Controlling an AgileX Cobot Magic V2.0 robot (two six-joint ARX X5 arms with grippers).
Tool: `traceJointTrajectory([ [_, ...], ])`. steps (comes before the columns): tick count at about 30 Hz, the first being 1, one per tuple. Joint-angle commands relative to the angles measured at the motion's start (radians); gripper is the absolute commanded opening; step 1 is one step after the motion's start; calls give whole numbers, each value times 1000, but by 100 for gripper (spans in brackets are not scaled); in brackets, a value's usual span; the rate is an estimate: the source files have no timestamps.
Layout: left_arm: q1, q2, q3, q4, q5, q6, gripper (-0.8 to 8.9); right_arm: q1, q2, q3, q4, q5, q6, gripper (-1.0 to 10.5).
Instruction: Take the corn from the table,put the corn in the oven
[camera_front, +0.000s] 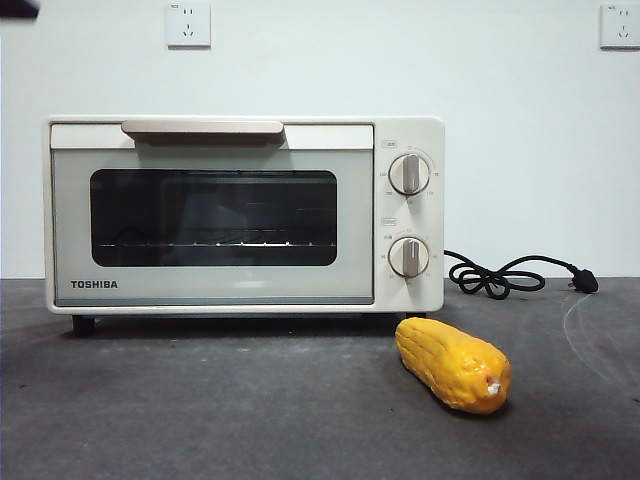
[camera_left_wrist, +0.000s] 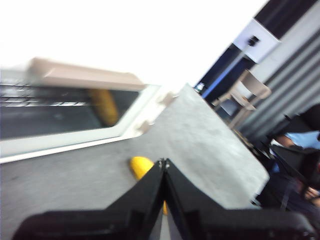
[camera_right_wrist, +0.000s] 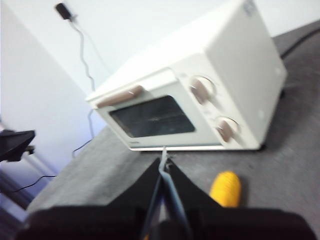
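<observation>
The corn (camera_front: 452, 365) lies on the dark grey table (camera_front: 200, 410), just in front of the oven's right end, its pale stub end facing the camera. The cream TOSHIBA oven (camera_front: 210, 290) stands behind it with its door closed. My left gripper (camera_left_wrist: 164, 161) is shut and holds nothing; it hovers above the table, and the corn (camera_left_wrist: 140, 166) shows just past its tips. My right gripper (camera_right_wrist: 164, 159) is also shut and empty, raised well back from the oven (camera_right_wrist: 240, 45), with the corn (camera_right_wrist: 226, 189) off to one side below it.
The oven's black cord and plug (camera_front: 510, 275) lie on the table to its right. Two wall sockets (camera_front: 188, 24) sit high on the white wall. A black arm tip (camera_front: 18, 8) shows at the top left corner.
</observation>
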Motion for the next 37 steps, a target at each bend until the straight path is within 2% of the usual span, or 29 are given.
traceJointTrajectory([
  [1, -35, 40, 57, -60, 3, 55, -5, 0, 66, 64, 5, -44, 2, 0],
  [5, -92, 102, 127, -143, 3, 117, -5, 1, 192, 172, -15, -125, -15, 0],
  [7, -121, 128, 151, -170, 3, 135, -5, 4, 254, 233, -54, -153, -49, 1],
  [12, -189, 174, 172, -171, 3, 140, -5, 66, 410, 400, -207, -142, -166, 2],
  [14, -213, 187, 173, -167, 3, 140, -5, 114, 476, 473, -286, -109, -228, 3],
  [16, -230, 195, 173, -167, 2, 140, -5, 171, 542, 540, -364, -48, -280, 18],
  [20, -255, 203, 174, -164, -5, 140, -5, 322, 673, 662, -492, 143, -338, 188],
  [24, -260, 203, 174, -151, -5, 139, -5, 473, 801, 742, -525, 298, -346, 316],
  [29, -260, 203, 186, -147, -5, 139, -5, 631, 950, 812, -533, 509, -345, 569],
  [33, -260, 204, 219, -147, -5, 139, -5, 704, 1057, 846, -576, 686, -345, 609],
  [37, -260, 204, 273, -148, -6, 139, -5, 723, 1157, 852, -608, 759, -346, 609],
])
